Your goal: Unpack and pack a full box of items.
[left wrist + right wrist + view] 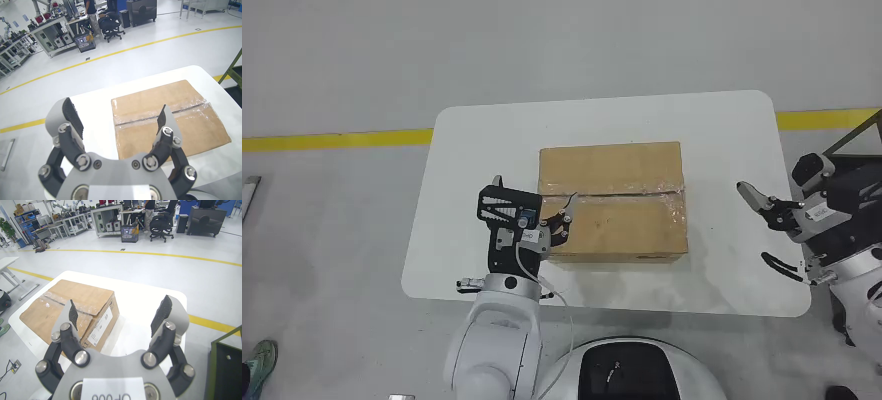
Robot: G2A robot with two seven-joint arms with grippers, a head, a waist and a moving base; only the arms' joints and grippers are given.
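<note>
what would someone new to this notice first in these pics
A closed cardboard box sits in the middle of the white table, its top seam sealed with crinkled clear tape. The left gripper hangs open at the box's left end, one finger over the seam. The right gripper hangs open near the table's right edge, apart from the box.

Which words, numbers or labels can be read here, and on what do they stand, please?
Label on the side of the box: print too small to read.
Sticker at the base of the right gripper: upside down and cut off by the picture's edge, not readable.
Nothing else bears legible text.
</note>
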